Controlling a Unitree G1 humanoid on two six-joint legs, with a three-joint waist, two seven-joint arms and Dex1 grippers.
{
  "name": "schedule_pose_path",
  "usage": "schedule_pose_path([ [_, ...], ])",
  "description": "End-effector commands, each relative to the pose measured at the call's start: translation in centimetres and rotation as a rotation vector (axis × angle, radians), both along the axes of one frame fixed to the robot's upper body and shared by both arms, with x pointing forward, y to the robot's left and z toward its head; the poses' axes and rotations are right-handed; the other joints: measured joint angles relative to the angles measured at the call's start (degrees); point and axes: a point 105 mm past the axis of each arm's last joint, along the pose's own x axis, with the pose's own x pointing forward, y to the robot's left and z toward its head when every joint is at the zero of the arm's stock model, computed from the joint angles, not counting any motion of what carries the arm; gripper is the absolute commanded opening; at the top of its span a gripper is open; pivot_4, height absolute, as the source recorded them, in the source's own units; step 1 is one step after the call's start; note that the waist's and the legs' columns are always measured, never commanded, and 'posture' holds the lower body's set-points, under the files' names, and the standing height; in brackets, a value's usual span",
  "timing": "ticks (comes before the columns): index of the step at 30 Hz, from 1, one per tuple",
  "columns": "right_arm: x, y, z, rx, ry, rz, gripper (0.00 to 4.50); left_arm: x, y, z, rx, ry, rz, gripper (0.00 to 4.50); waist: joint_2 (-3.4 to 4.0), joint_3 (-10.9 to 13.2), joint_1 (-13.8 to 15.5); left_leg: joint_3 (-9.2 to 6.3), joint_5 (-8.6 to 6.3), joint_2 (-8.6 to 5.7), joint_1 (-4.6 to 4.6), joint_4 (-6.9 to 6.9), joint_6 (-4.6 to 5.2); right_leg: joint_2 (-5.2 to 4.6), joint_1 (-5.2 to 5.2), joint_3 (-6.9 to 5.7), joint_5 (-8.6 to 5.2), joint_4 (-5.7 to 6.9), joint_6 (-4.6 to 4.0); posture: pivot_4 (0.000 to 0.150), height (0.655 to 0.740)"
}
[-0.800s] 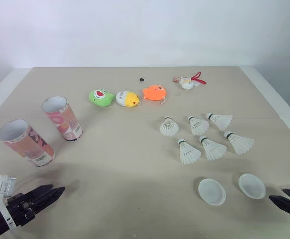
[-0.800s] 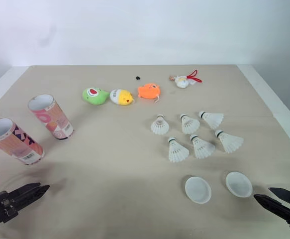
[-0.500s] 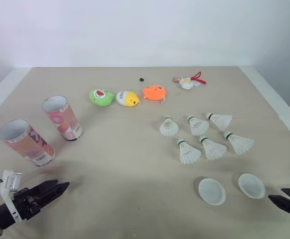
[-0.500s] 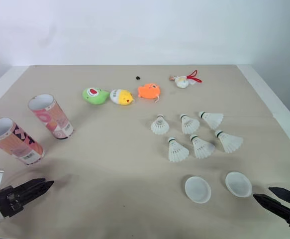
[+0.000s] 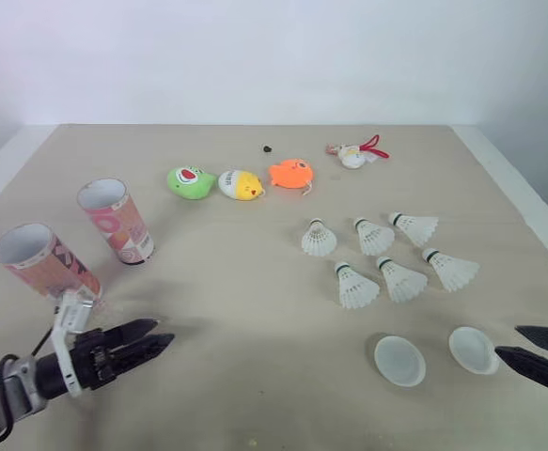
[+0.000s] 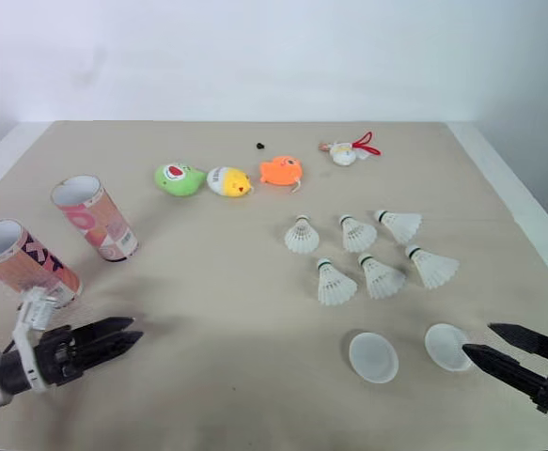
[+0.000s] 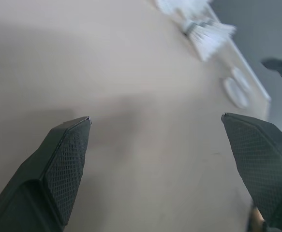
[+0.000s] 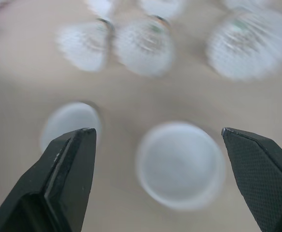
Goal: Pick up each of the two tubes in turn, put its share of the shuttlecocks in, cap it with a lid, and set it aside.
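The shuttlecocks [image 8: 145, 46] blur in the right wrist view. The left gripper [image 5: 162, 331] hangs spread wide, empty, over the worktop [image 5: 255, 310]. The right gripper [image 5: 507, 340] gapes, empty, apparently just short of a lid [image 5: 471, 349].

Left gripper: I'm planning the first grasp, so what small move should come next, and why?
Probably swing the left gripper toward the nearer tube: it is open and empty, the tube stands uncapped just beside it, and nothing is grasped yet.
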Motion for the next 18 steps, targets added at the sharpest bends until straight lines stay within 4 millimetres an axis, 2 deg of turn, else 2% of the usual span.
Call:
schedule_pose_path([
  [1, 0.8, 3.8, 3.3, -0.004, -0.107, 0.153, 4.44, 0.5, -0.2, 1.9, -0.086, -0.057, 0.007, 4.50, -0.02, 0.02, -0.07, 0.01, 0.00, 0.03, 0.00, 0.00, -0.01, 0.03, 0.00, 0.00, 0.02, 0.00, 0.05, 0.150, 0.7400],
  [3, 1.5, 6.8, 4.7, 0.030, -0.157, 0.271, 4.44, 0.6, 0.6, 2.4, -0.144, -0.056, 0.057, 4.50, -0.02, 0.03, -0.23, 0.00, -0.01, 0.05, 0.00, -0.01, -0.01, 0.04, 0.00, 0.01, 0.04, 0.01, 0.08, 0.150, 0.7400],
  [6, 2.5, 11.2, 5.8, 0.087, -0.202, 0.459, 4.44, -0.5, 1.0, 2.8, -0.196, -0.046, 0.089, 4.50, -0.23, 0.11, -0.31, -0.02, -0.01, 0.10, 0.00, -0.01, -0.01, 0.10, -0.01, -0.01, 0.07, 0.03, 0.04, 0.150, 0.7400],
  [10, 4.3, 14.7, 7.2, 0.198, -0.251, 0.579, 4.44, -2.3, 0.3, 2.9, -0.195, -0.051, 0.123, 4.50, -0.56, 0.31, -1.05, -0.05, -0.02, 0.28, -0.04, 0.03, -0.04, 0.07, -0.01, -0.04, 0.16, 0.03, -0.15, 0.150, 0.7400],
  [12, 5.4, 16.6, 7.1, 0.220, -0.251, 0.655, 4.44, -3.5, -0.3, 2.9, -0.189, -0.064, 0.168, 4.50, -0.62, 0.33, -1.06, -0.02, -0.02, 0.21, -0.08, 0.04, -0.04, -0.04, -0.04, 0.00, 0.26, 0.02, -0.25, 0.150, 0.7400],
  [18, 8.2, 20.6, 5.9, 0.236, -0.226, 0.802, 4.44, -6.1, 1.4, 2.6, -0.028, -0.181, 0.473, 4.50, -0.74, 0.35, -1.20, -0.03, -0.05, 0.09, -0.14, 0.04, -0.01, -0.06, -0.08, -0.01, 0.22, 0.00, -0.31, 0.150, 0.7400],
])
